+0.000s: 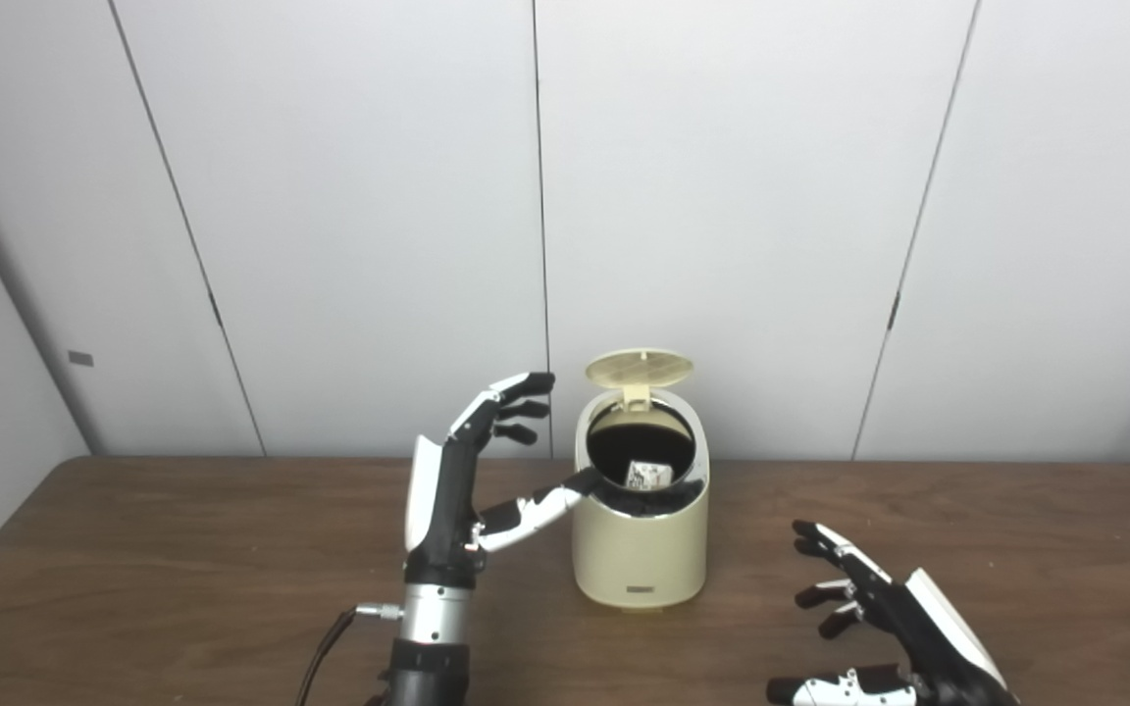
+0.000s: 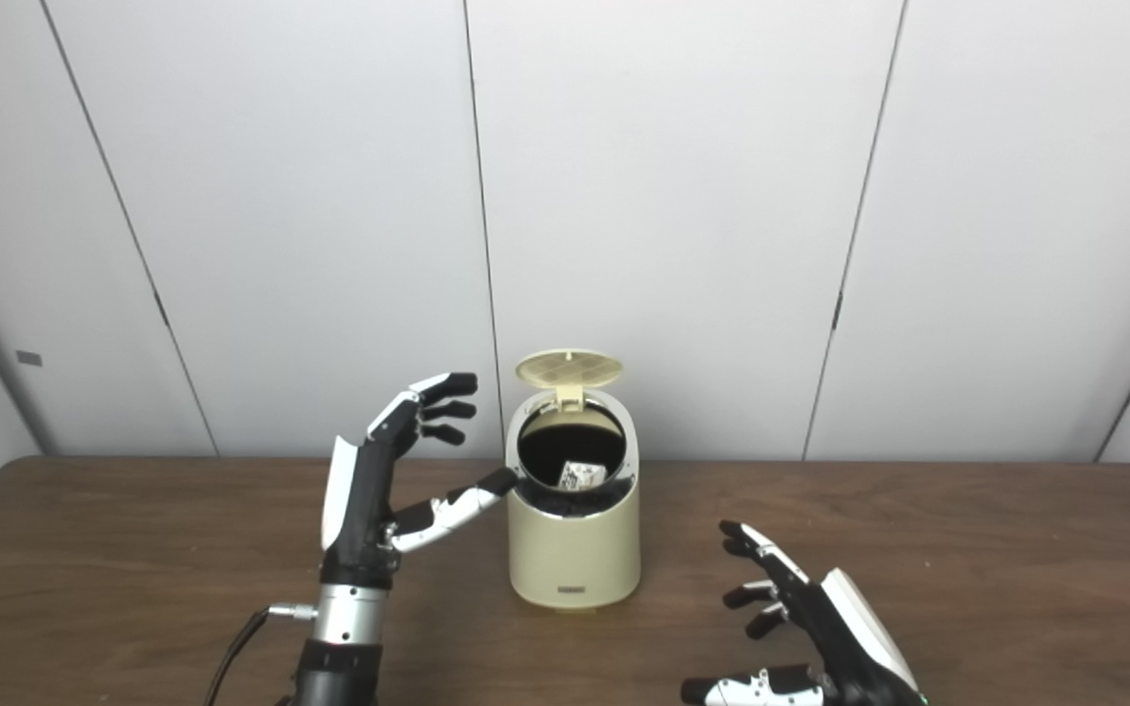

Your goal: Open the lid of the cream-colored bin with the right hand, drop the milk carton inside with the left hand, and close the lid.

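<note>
The cream-colored bin (image 1: 640, 549) stands on the table (image 1: 133, 549) near the middle, its round lid (image 1: 639, 368) raised upright at the back. The milk carton (image 1: 647, 476) lies inside the dark opening, only its white top showing. My left hand (image 1: 472, 471) is open and empty just left of the bin, fingers raised, thumb tip near the rim. My right hand (image 1: 869, 618) is open and empty, low over the table to the bin's right and nearer to me. The bin (image 2: 575, 544) and carton (image 2: 581, 476) also show in the right eye view.
The brown wooden table runs wide to both sides. White wall panels (image 1: 722, 196) stand right behind the bin. A dark cable (image 1: 325, 642) hangs at my left wrist.
</note>
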